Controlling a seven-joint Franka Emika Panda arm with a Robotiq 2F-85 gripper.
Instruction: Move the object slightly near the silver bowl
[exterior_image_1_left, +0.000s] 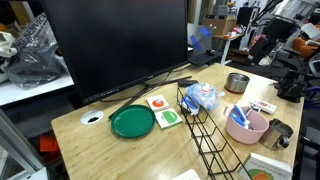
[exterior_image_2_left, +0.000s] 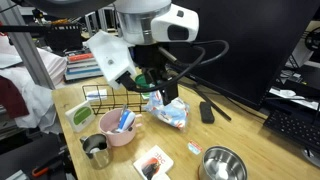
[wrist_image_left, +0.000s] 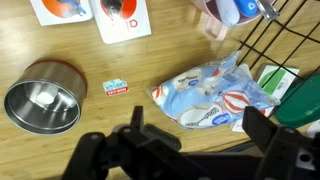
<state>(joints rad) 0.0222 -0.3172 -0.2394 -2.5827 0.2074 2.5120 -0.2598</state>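
The object is a blue and white plastic packet (wrist_image_left: 215, 95) lying flat on the wooden table; it also shows in both exterior views (exterior_image_1_left: 203, 97) (exterior_image_2_left: 168, 110). The silver bowl (wrist_image_left: 42, 100) stands apart from the packet and is seen in both exterior views (exterior_image_1_left: 236, 82) (exterior_image_2_left: 222, 165). My gripper (wrist_image_left: 195, 135) is open and empty. It hovers well above the near edge of the packet, one finger on each side. In an exterior view the gripper (exterior_image_2_left: 160, 88) hangs right over the packet.
A small red and teal sachet (wrist_image_left: 116, 87) lies between bowl and packet. Several picture cards (wrist_image_left: 120, 18), a pink bowl (exterior_image_2_left: 118, 128), a metal cup (exterior_image_2_left: 96, 150), a black wire rack (exterior_image_1_left: 205, 135), a green plate (exterior_image_1_left: 132, 121) and a big monitor (exterior_image_1_left: 115, 45) stand around.
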